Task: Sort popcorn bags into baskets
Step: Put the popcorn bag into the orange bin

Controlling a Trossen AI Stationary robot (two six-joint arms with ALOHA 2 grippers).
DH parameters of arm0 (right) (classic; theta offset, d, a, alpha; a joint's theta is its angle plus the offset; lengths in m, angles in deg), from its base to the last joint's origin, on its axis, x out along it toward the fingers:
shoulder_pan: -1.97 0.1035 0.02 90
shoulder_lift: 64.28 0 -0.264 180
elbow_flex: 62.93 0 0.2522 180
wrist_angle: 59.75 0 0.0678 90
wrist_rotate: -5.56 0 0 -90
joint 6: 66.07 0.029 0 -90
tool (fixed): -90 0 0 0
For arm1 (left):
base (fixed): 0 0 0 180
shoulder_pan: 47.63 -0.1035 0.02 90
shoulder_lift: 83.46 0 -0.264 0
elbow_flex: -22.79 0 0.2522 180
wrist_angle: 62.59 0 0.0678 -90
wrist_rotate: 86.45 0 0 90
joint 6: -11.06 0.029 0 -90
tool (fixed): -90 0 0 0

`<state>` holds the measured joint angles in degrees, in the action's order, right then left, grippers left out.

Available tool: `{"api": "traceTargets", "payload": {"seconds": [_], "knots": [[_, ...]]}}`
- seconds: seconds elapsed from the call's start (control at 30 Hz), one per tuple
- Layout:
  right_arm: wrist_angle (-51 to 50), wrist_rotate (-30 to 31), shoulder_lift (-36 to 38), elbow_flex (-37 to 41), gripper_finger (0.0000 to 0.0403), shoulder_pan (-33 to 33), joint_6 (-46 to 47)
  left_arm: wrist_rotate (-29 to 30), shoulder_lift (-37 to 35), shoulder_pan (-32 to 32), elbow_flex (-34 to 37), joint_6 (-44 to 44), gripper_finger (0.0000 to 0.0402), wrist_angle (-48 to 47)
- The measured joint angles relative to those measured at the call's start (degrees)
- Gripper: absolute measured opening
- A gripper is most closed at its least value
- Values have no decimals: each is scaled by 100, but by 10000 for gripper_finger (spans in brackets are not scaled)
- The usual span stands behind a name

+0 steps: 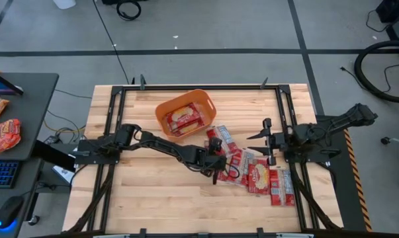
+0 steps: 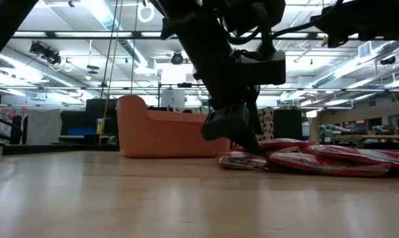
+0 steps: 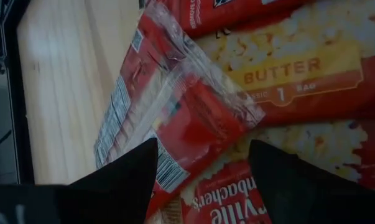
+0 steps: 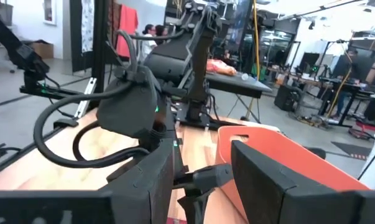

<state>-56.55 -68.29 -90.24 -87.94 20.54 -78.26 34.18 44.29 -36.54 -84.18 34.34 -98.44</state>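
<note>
The orange basket (image 1: 165,108) stands at the far middle of the table and holds a few red popcorn packets (image 1: 183,119). Several more red packets (image 1: 260,176) lie overlapping in a pile on the table's right half, flat on the wood and on each other. My left gripper (image 1: 218,165) is open and low over the pile's left end. In the left wrist view its fingers (image 3: 131,180) stand on either side of one packet's crimped end (image 3: 187,124). My right gripper (image 1: 257,143) is open, hovering off the table at the pile's far right and pointing left.
A dark metal frame (image 1: 120,92) runs round the table top. Bare wood (image 1: 153,198) lies near and left of the pile. A side desk on the left carries two more packets (image 1: 6,134) and a keyboard. In the low view the basket (image 2: 159,129) stands behind the pile (image 2: 318,158).
</note>
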Motion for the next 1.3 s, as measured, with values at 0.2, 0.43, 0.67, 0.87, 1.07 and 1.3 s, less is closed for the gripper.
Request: {"api": "traceTargets", "payload": {"seconds": [0.2, 0.43, 0.67, 0.87, 1.07, 1.3], "knots": [[-566, 219, 574, 0, 164, 90, 46, 62, 58, 0, 2, 4, 253, 105], [-778, 223, 811, 0, 164, 117, 52, 131, 294, 2, -15, -7, 216, 235], [-877, 228, 880, -7, 164, 115, 56, 602, 425, 8, -13, -31, 134, 475], [-969, 237, 885, -7, 164, 115, 61, 677, 415, 63, -274, -201, 44, 227], [-981, 243, 885, -7, 164, 115, 61, -74, 69, 12, -1221, -705, 11, -1365], [-984, 239, 885, -7, 164, 115, 111, -1900, -308, -502, -2414, -2069, 11, -3797]]}}
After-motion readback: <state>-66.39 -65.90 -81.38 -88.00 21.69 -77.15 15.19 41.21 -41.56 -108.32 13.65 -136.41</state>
